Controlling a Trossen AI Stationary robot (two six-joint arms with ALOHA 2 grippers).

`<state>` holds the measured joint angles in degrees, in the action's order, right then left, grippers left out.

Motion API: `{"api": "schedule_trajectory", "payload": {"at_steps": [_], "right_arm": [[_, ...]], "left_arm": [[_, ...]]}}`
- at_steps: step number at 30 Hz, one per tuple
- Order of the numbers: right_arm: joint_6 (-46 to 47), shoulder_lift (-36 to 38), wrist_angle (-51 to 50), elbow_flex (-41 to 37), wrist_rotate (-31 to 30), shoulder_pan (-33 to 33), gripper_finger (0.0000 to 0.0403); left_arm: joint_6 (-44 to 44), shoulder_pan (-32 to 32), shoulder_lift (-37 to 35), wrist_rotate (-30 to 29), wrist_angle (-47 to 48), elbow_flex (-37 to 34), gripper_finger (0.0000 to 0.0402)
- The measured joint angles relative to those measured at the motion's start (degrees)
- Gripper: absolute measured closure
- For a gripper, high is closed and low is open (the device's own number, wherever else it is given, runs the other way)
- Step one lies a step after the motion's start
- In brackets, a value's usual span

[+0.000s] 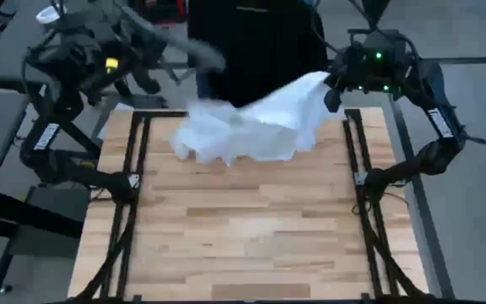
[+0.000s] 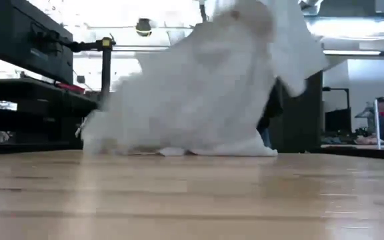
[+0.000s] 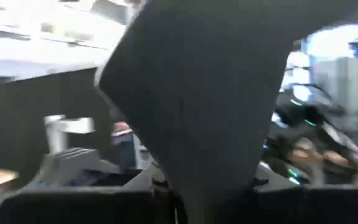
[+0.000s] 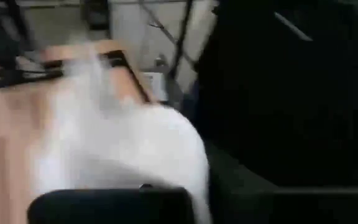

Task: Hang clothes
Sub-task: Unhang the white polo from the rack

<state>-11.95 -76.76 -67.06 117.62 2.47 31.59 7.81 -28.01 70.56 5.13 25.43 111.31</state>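
Your right gripper [image 1: 332, 91], jaws clamped on the white top [image 1: 243, 127], lifts one corner; the rest trails toward the left gripper [image 1: 213, 57], whose hold you cannot tell.

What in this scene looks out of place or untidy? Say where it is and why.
The white top sits crumpled at the table's far edge, one corner pulled up by the right gripper, so it hangs lopsided rather than flat or neatly hung.

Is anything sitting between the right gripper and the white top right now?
Nothing visible does. The right gripper is shut on the white top, lifting one corner at the table's far edge while the rest trails on the wood. The left gripper is off to the side.
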Motion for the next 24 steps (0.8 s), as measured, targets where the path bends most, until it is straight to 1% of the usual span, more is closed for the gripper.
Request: {"api": "schedule_trajectory", "payload": {"at_steps": [3, 5, 7, 9, 12, 13, 15, 18, 21, 24], "right_arm": [[2.3, 0.9, -2.5, 0.0, 5.8, -0.1, 0.0403], [4.3, 1.2, -5.3, 0.1, 6.6, -0.1, 0.0403], [6.2, 1.1, -8.3, -0.5, 6.6, -0.1, 0.0403], [9.0, 1.2, -9.7, -2.6, 6.7, 0.0, 0.0403], [14.7, 1.6, -9.0, -8.1, 6.7, 0.0, 0.0403], [16.7, 1.8, -8.3, -10.3, 6.8, -0.1, 0.0403], [19.9, 2.3, -6.9, -15.4, 6.8, -0.6, 0.0403], [22.6, 3.9, -4.1, -23.9, 6.7, -2.3, 0.0403], [26.4, 5.8, 1.7, -32.5, 6.7, -4.5, 0.0403], [31.3, 7.6, 8.3, -40.5, 6.7, -7.1, 0.0403]], "left_arm": [[2.8, 0.0, -0.2, 0.0, 10.8, 0.0, 0.0350], [3.1, 0.0, -0.2, -2.8, 18.8, 0.0, 0.0350], [2.2, 0.0, 0.5, -8.3, 27.1, 0.0, 0.0350], [-0.7, 0.0, 1.9, -14.2, 34.8, 0.0, 0.0350], [-9.6, 0.0, 4.7, -22.7, 42.9, -0.9, 0.0351], [-12.7, 0.0, 5.1, -24.4, 44.3, -2.0, 0.0351], [-16.8, 0.1, 5.2, -25.7, 45.9, -5.5, 0.0351], [-20.4, 0.9, 4.6, -26.3, 47.1, -13.3, 0.0351], [-21.2, 1.9, 3.8, -26.1, 47.1, -23.1, 0.0351], [-26.0, 2.5, 2.0, -25.1, 43.8, -33.6, 0.0351]]}}
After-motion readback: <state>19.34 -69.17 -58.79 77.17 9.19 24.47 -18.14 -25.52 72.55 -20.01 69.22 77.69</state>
